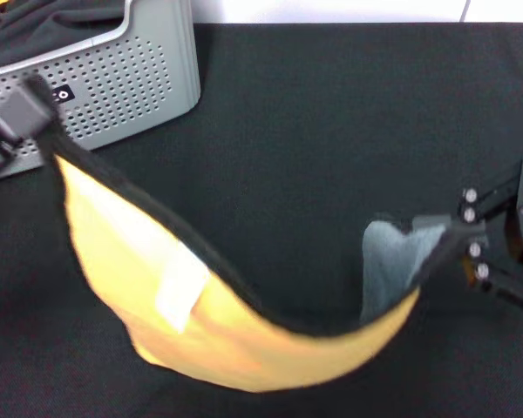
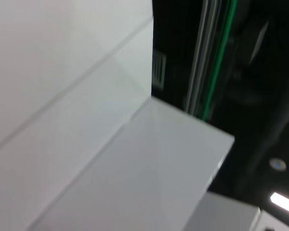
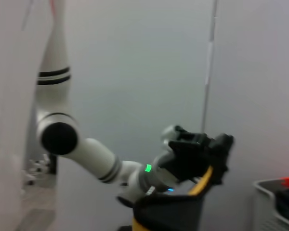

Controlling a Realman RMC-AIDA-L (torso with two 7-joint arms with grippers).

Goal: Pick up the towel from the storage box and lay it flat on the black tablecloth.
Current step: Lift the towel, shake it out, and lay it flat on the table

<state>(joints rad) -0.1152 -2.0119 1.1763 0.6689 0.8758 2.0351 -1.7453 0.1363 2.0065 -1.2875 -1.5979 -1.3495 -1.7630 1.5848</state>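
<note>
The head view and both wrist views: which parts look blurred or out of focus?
Head view: towel and left pincer smeared, box holes sharper. Left wrist view: soft pale panels and dark ceiling area. Right wrist view: the far left pincer is blurred.

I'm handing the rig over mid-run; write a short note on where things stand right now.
Left gripper: shut on one corner of the towel, raised in front of the storage box.
Right gripper: shut on the opposite corner, at the right side.
Towel: out of the box, sagging between both grippers above the black tablecloth, orange-yellow face towards the camera.
Done: pick-up from the box.
Left: lower it, spread it flat on the tablecloth, release.
</note>
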